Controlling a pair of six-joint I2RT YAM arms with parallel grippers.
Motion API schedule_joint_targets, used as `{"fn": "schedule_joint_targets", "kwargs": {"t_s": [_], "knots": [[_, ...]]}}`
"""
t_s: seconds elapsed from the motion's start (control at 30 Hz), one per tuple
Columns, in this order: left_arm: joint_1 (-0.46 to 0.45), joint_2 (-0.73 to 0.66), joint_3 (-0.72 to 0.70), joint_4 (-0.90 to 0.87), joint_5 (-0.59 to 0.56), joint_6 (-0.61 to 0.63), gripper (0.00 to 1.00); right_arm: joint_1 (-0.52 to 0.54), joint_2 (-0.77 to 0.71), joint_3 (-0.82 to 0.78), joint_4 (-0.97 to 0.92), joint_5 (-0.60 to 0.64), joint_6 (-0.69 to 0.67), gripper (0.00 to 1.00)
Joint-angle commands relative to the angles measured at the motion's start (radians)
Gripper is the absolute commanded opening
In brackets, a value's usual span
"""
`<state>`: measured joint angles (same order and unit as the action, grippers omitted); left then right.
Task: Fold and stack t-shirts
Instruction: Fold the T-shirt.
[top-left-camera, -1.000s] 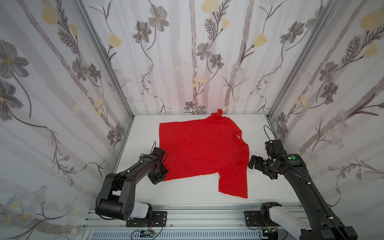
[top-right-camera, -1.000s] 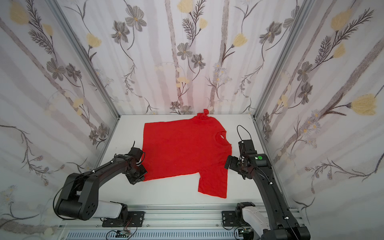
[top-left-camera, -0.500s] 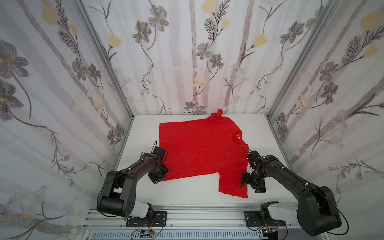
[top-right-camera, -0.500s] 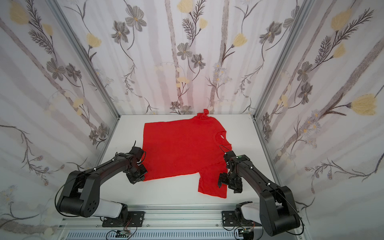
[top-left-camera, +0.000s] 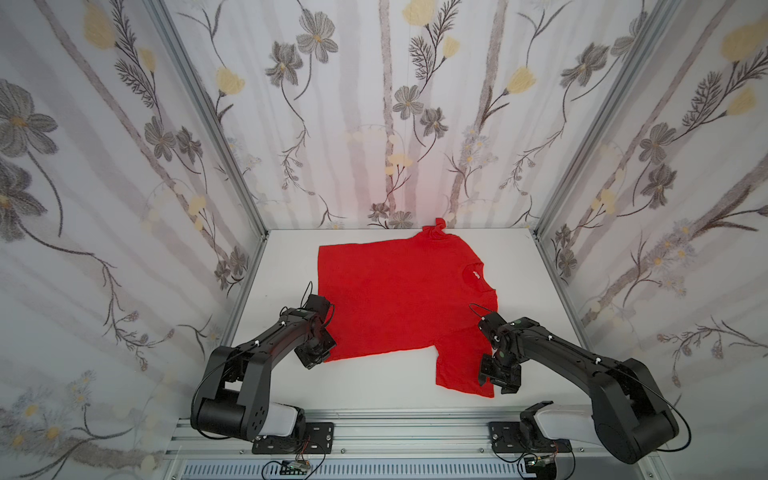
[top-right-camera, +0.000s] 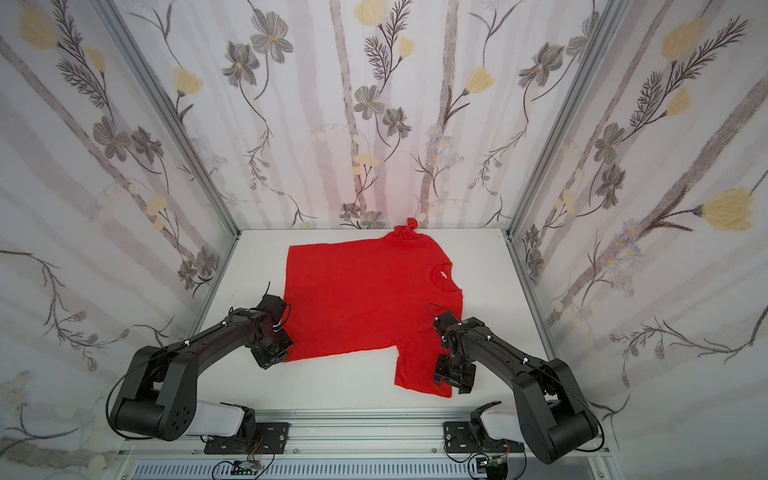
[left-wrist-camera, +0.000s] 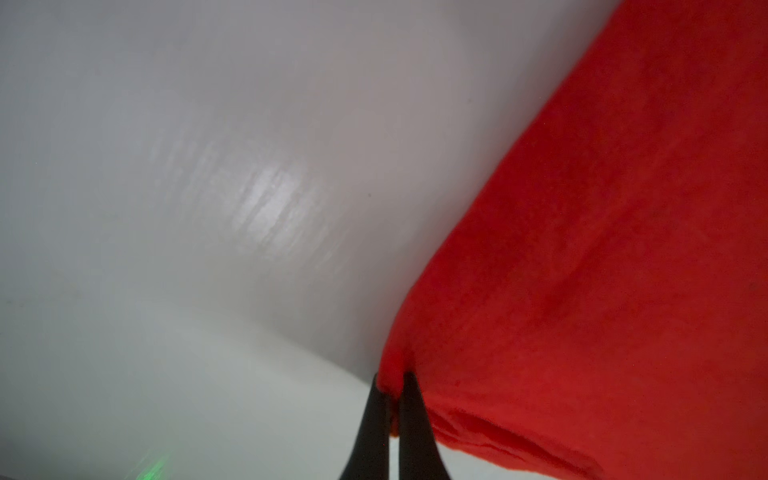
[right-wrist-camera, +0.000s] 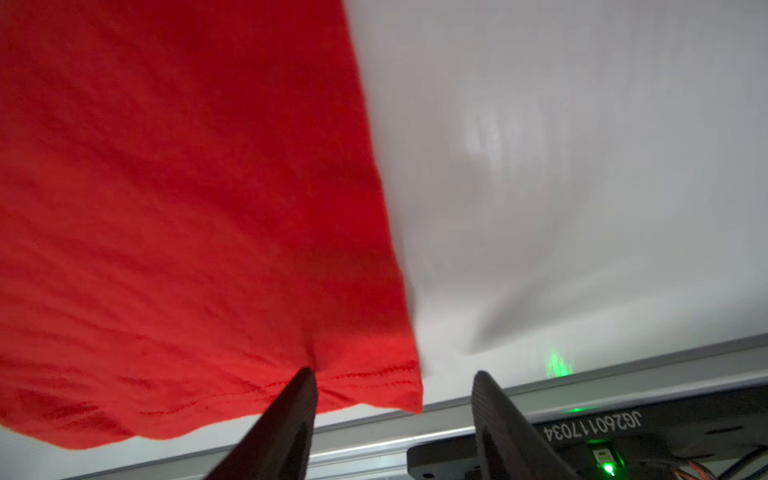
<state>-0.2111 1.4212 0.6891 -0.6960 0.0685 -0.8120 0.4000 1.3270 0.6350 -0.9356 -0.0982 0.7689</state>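
While the left fingers (left-wrist-camera: 415, 424) are clenched on a pinch of cloth at the bottom corner of the red t-shirt (top-left-camera: 399, 299), that corner bunches up between them. The rest of the shirt spreads away from them, flat on the white surface (top-left-camera: 374, 390). The right fingers (right-wrist-camera: 291, 424) stand apart, grasping nothing. One tip touches the hem of the near sleeve (top-left-camera: 457, 370) and the other is over bare surface just past the sleeve's outer edge, so the sleeve corner lies between them. Outward from both pairs, the body of the shirt runs toward the back wall (top-left-camera: 395, 124). The far sleeve (top-left-camera: 434, 230) is crumpled against that wall, and the small white neck label (top-left-camera: 476, 273) lies well beyond the right fingers.

I judge the shirt light, soft and limp. It will sag and drag rather than hold its shape, and a thin pinch may slip out or catch only one layer. Corners and hems look like the best holds, since the doubled seam gives the fingers more to bite. The right pair probably needs to close on both layers of that sleeve hem before any lift.
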Motion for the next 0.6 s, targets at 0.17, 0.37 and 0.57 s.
{"fn": "schedule_joint_targets", "kwargs": {"t_s": [0.17, 0.37, 0.57], "knots": [[0.002, -0.017, -0.011, -0.043, -0.056, -0.006, 0.0, 0.036, 0.046, -0.055, 0.085, -0.028, 0.091, 0.53], [0.001, -0.018, -0.011, -0.053, -0.062, 0.0, 0.0, 0.036, 0.05, -0.085, 0.119, -0.037, 0.097, 0.32], [0.002, -0.026, 0.008, -0.073, -0.052, 0.002, 0.0, 0.037, -0.048, -0.077, 0.081, -0.04, 0.095, 0.1]]}}
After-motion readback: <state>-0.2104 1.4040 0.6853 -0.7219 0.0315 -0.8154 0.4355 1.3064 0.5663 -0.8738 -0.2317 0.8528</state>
